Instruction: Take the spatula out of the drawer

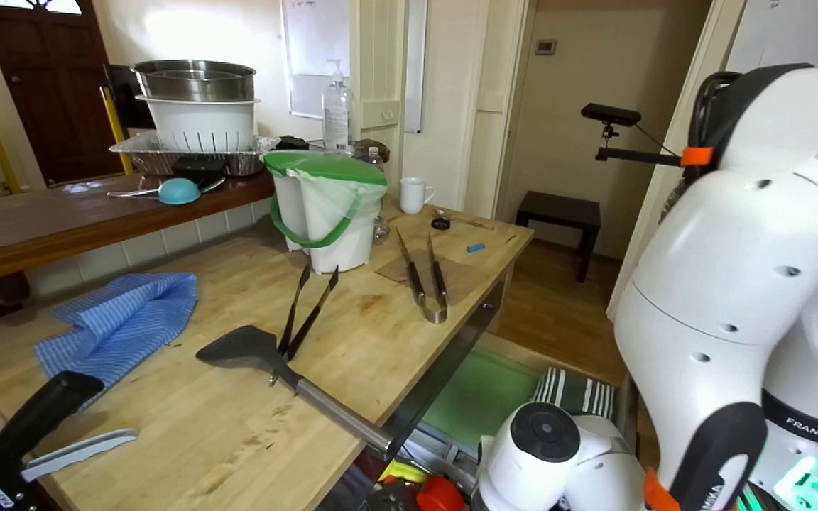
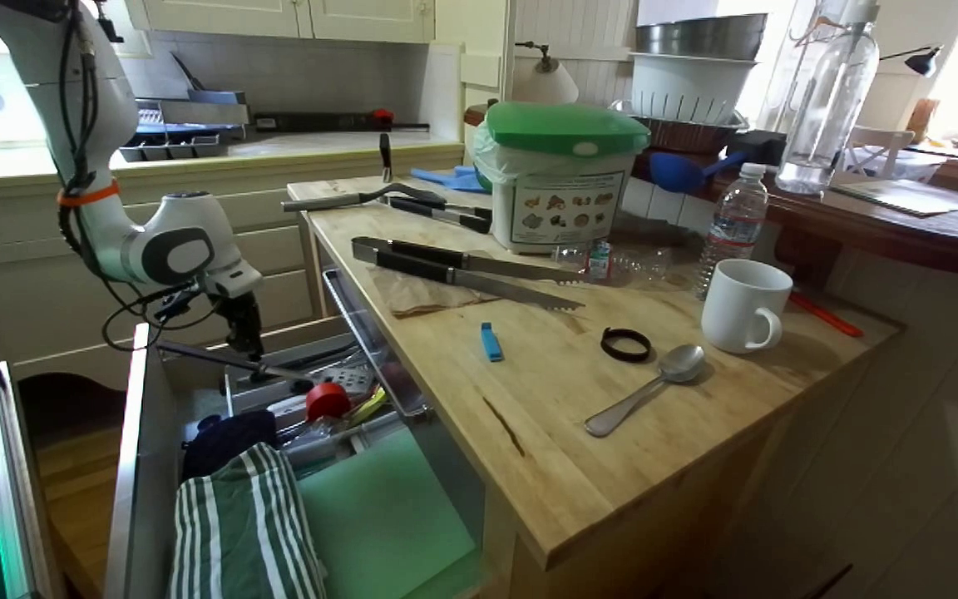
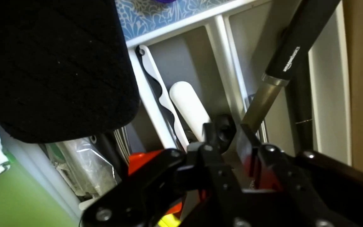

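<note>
Only the wrist view is showing the spatula's (image 3: pixel 280 71) lettering (image 3: pixel 291 59). Whether the end effector (image 3: pixel 227 132) is clamping the shaft (image 3: pixel 262 104) is unclear.

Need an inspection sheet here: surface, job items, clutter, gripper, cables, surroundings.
Surface: light wood worktop, dark marks.
Drawer: pulled out, striped cloth inside.
Spatula: likely the black-handled utensil at the gripper; blade can't be made out.
Clutter: broad-bladed spatula overhanging the worktop edge, two pairs of tongs, blue cloth.
Gripper: over the drawer; whether it grips anything, cannot tell.
Cables: loose loops beside the gripper.
Surroundings: dark stool beyond the worktop; people: nothing seen.
</note>
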### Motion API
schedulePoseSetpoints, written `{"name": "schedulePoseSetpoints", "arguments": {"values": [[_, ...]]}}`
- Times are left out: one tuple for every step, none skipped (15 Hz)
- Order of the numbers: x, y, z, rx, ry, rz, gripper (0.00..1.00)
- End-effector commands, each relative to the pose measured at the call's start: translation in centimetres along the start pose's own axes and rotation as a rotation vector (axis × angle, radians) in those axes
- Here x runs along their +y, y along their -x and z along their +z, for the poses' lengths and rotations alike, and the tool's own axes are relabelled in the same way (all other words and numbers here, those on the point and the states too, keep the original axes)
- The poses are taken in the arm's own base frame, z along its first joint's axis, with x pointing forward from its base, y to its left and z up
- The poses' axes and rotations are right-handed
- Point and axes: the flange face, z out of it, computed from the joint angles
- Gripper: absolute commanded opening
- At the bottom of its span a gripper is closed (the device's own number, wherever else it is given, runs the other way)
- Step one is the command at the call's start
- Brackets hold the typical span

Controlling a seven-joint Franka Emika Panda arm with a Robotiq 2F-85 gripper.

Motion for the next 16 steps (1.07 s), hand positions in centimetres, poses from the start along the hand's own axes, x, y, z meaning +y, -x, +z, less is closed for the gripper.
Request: {"name": "schedulePoseSetpoints", "arguments": {"values": [[-0.5,1.4,-0.5,0.076,0.004,-0.036,0.39],[-0.8,1.5,-0.5,0.073,-0.003,-0.029,0.52],[-0.9,1.7,-0.5,0.076,-0.005,-0.009,0.58],[-1.1,1.7,-0.5,0.078,-0.011,0.050,0.65],[-1.3,1.7,-0.3,0.075,-0.014,0.078,0.73],[-1.7,1.5,0.2,0.073,-0.012,0.094,0.80],[-2.1,1.1,0.6,0.062,-0.016,0.104,0.87],[-2.4,0.8,0.9,0.052,-0.022,0.116,0.95],[-2.8,0.3,1.4,0.047,-0.024,0.146,1.00],[-3.4,-0.2,2.1,0.024,-0.022,0.163,1.00],[-3.9,-0.5,2.7,0.007,-0.016,0.194,1.00],[-4.7,-0.9,3.8,-0.002,-0.005,0.229,1.00],[-5.3,-1.1,4.5,-0.018,0.002,0.252,1.00],[-5.7,-1.4,5.3,-0.015,0.017,0.317,1.00],[-6.2,-1.7,5.9,-0.020,0.021,0.370,1.00],[-6.5,-1.9,6.5,-0.026,0.027,0.404,1.00]]}}
